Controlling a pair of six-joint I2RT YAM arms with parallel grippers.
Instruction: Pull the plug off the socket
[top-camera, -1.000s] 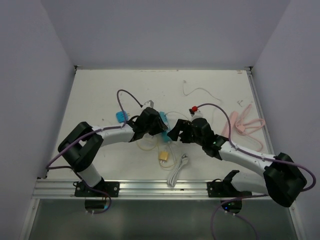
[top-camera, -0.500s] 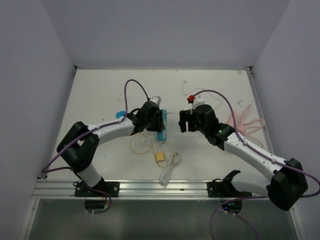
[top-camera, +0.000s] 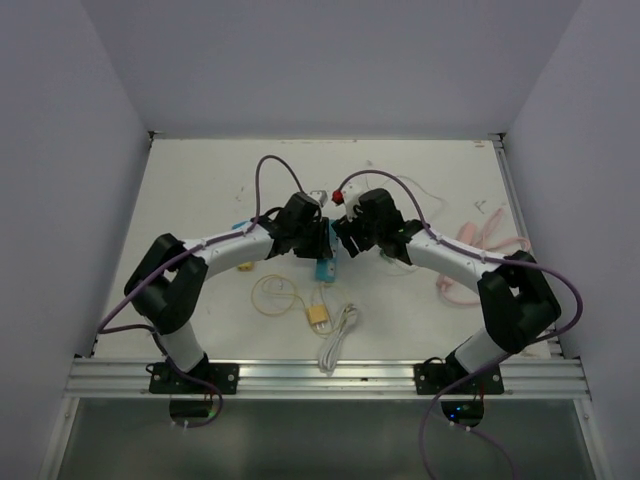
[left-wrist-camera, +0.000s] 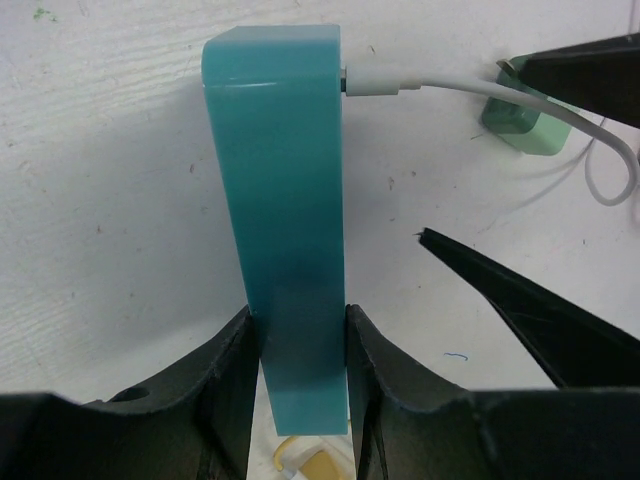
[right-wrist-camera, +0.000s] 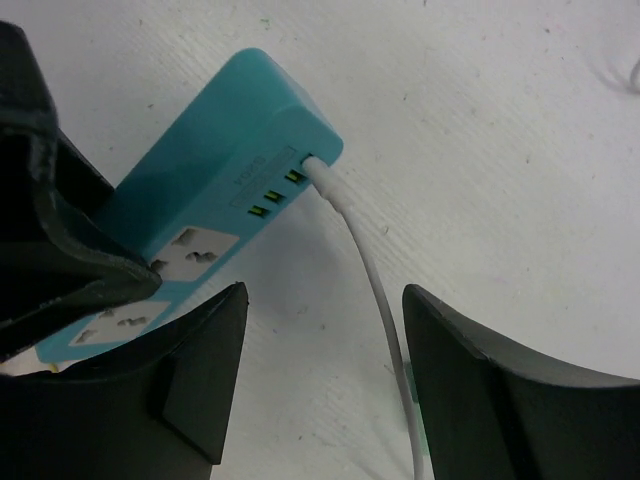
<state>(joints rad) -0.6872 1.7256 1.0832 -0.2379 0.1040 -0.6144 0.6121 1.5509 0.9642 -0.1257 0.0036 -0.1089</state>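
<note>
A teal power strip lies on the white table, and my left gripper is shut on its near end. A white plug sits in a port at the strip's far end. In the right wrist view the strip shows its sockets, with the white plug in it. The plug's cable runs back between the jaws of my right gripper, which is open and a little short of the plug. In the top view both grippers, left and right, meet at the strip.
A yellow cable with a yellow plug and a coiled white cable lie near the front. A pink cable lies at the right. A small green adapter lies beside the white cable. A thin white wire lies at the back.
My right arm has swung left and its open gripper has come up to the strip's plug end. My left gripper has kept hold of the strip and shifted slightly back.
</note>
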